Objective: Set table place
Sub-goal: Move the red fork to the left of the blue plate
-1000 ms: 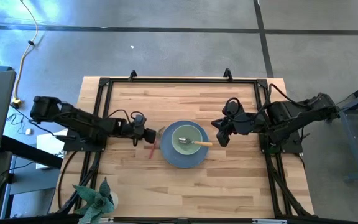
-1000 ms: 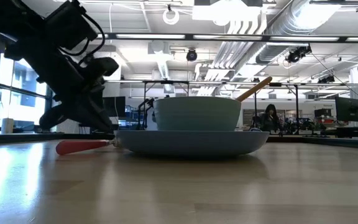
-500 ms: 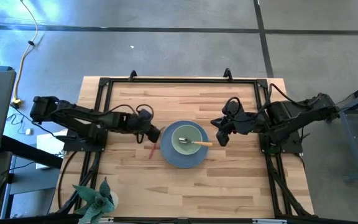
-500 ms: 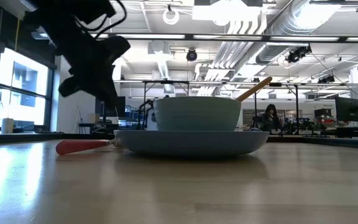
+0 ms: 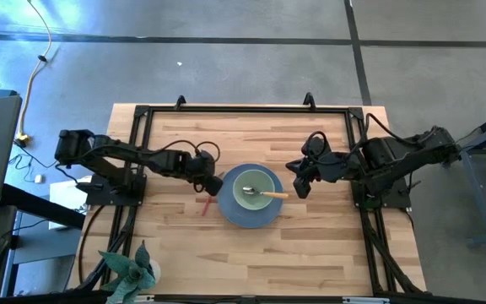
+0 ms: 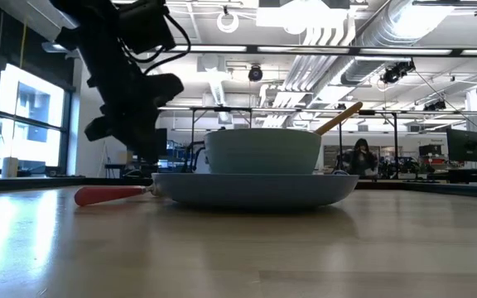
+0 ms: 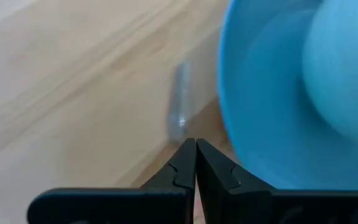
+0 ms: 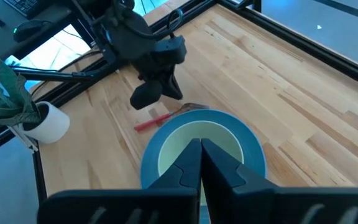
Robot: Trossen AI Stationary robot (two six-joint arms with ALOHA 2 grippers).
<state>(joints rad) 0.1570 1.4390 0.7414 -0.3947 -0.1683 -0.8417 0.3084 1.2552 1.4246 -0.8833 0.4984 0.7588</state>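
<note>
Light wood is your stage here: the tabletop (image 5: 310, 253) carries the grey-blue plate (image 5: 226, 215) at its middle, the pale green bowl (image 5: 256, 187) sits on that plate, and the yellow-handled spoon (image 5: 270, 195) lies in the bowl with its handle out over the rim toward your right arm. Your red-handled fork (image 5: 204, 205) lies on the wood just beside the plate's left edge. Your left claw (image 5: 212, 183) hovers above the fork with fingers pressed together, holding nothing, while your right claw (image 5: 299, 179), also closed and empty, waits near the plate's right side.
</note>
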